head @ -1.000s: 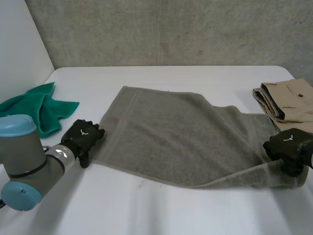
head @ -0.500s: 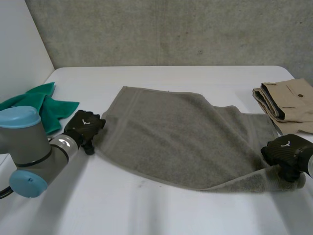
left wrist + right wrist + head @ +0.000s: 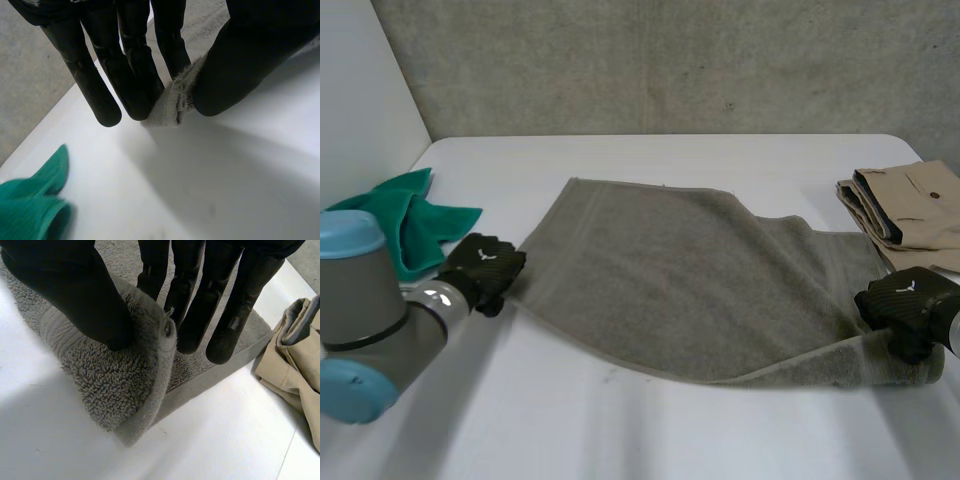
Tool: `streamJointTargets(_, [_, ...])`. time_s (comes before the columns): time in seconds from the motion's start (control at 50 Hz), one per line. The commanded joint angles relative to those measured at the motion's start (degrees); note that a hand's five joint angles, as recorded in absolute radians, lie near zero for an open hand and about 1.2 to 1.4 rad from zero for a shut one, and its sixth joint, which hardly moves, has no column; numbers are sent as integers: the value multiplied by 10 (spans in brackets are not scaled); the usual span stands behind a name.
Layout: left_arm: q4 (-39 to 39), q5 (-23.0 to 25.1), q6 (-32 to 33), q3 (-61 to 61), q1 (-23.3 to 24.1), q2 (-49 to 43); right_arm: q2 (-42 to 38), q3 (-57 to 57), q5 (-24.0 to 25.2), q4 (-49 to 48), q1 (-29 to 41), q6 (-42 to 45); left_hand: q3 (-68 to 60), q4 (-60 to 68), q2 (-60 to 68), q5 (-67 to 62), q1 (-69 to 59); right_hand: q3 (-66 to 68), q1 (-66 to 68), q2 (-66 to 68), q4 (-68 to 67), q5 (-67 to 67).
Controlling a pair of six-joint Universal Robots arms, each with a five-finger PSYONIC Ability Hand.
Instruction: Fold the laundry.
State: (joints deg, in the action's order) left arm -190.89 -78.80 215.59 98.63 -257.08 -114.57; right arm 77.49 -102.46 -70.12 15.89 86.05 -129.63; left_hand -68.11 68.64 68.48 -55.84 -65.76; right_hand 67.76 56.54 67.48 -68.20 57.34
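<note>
Grey towel (image 3: 680,280) lies flat across the middle of the white table (image 3: 650,430), long axis running side to side, from one hand to the other. Near long edge faces the robot; far long edge lies away from it.

Left hand (image 3: 485,268) at the towel's near left corner. Left wrist view: fingers straight, thumb closed against them, a small bite of the corner nipped between.

Right hand (image 3: 910,305) at the near right corner. Right wrist view: thumb pressed onto a doubled-over flap of towel, straight fingers on the flap's other side, cloth caught between. In the head view the near edge beside this hand is rolled up a little off the table.

Green cloth (image 3: 405,222) crumpled just behind the left hand, apart from the towel. Folded tan garment (image 3: 910,210) just beyond the right hand, close to the towel's right end; touching or not, cannot tell.

Judgement: both near corners are held, so the fold turns on the towel's middle line lying straight ahead of both hands, across the short axis. Each hand is at its own corner; carry both forward together, long edge kept taut between them. Right side may brush the tan garment
</note>
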Motion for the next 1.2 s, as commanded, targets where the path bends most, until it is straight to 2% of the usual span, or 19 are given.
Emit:
streamJointTargets(0.02, [142,-48,89,88,-5,155,9,1,-3,27,2,11,-119,114,115,-142,-142,122,235,125,-118,127])
streamJointTargets(0.08, [217,-78,133,130,-4,210,30,5,1,84,0,31,-119,114,115,-142,-142,122,235,125,-118,127])
streamJointTargets(0.14, [256,-90,147,154,0,246,49,4,3,148,-5,88,-119,114,115,-142,-142,122,235,125,-118,127])
streamJointTargets(0.22, [235,-85,144,163,0,274,56,0,9,174,-6,148,-119,114,115,-142,-142,122,235,125,-118,127])
streamJointTargets(0.3, [226,-90,142,162,-2,272,55,0,2,178,-5,151,-119,114,115,-142,-142,122,235,125,-118,127])
streamJointTargets(0.44, [285,-86,150,155,6,286,51,13,11,196,-16,167,-119,114,115,-142,-142,122,235,125,-118,127])
streamJointTargets(0.52, [243,-74,142,115,10,263,25,55,12,153,-15,141,-119,114,115,-142,-142,122,235,125,-118,127])
streamJointTargets(0.62, [108,-74,116,20,39,125,-58,124,6,75,-1,54,-119,114,115,-142,-142,122,235,125,-118,127])
streamJointTargets(0.7, [36,-93,78,-70,48,31,-114,185,-7,27,26,1,-119,114,115,-142,-142,122,235,125,-118,127])
streamJointTargets(0.8, [10,-134,66,-203,62,-93,-209,295,-83,-15,79,-14,-119,114,115,-142,-142,122,235,125,-118,127])
streamJointTargets(0.88, [-3,-147,66,-304,69,-186,-264,370,-118,-46,102,-16,-119,114,115,-142,-142,122,235,125,-118,127])
streamJointTargets(1.02, [-75,-160,70,-449,75,-307,-361,484,-128,-112,114,-19,-119,114,115,-142,-142,122,235,125,-118,127])
streamJointTargets(1.18, [-94,-158,74,-544,80,-395,-459,604,-168,-163,130,-19,-119,114,115,-142,-142,122,235,125,-118,127])
streamJointTargets(1.2, [-96,-157,73,-543,82,-398,-472,620,-176,-162,134,-17,-18,12,14,-40,-41,-413,-301,-410,418,-409])
